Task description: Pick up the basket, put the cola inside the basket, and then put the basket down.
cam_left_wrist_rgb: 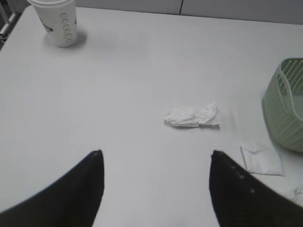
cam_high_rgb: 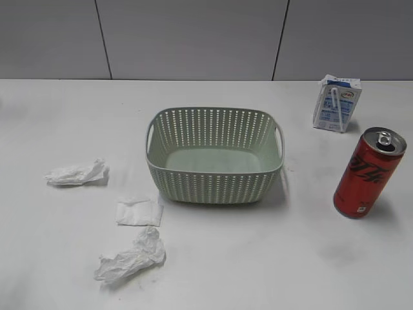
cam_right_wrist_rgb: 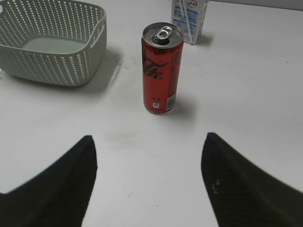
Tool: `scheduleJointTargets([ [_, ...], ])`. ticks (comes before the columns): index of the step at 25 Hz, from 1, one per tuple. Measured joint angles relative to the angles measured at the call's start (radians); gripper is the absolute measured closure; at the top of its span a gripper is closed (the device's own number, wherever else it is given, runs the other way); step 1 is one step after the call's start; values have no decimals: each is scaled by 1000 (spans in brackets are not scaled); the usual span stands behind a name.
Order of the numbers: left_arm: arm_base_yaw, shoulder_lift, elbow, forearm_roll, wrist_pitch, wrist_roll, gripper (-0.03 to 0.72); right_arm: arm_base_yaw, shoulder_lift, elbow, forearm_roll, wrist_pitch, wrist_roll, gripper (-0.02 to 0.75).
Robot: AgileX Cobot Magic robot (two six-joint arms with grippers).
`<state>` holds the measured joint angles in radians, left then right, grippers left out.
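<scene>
The basket sits empty at the centre of the exterior view on the white surface, with the cola upright at the right edge and a carton in the upper right. Three crumpled tissues lie in the lower left. Both the left pincer and the right pincer are spread wide and hold nothing, the right one facing the can.
</scene>
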<state>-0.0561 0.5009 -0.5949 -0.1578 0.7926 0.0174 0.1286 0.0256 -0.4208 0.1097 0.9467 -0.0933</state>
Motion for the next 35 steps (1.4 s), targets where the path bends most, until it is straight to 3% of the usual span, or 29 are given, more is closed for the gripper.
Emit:
scheduleJointTargets([
  [8, 0, 466, -162, -63, -76, 29, 163, 0, 0, 0, 0, 0, 0, 218],
  [15, -50, 878, -457, -88, 6, 54, 139, 0, 0, 0, 0, 0, 0, 218],
  [19, -117, 1081, -653, -93, 93, 60, 99, 0, 0, 0, 0, 0, 0, 218],
  [26, -284, 1377, -980, -93, 208, 5, 97, 0, 0, 0, 0, 0, 0, 218],
  [31, -382, 1542, -1137, -39, 301, -82, 98, 0, 0, 0, 0, 0, 0, 218],
  [35, -432, 1621, -1183, -26, 315, -142, 99, 0, 0, 0, 0, 0, 0, 218],
])
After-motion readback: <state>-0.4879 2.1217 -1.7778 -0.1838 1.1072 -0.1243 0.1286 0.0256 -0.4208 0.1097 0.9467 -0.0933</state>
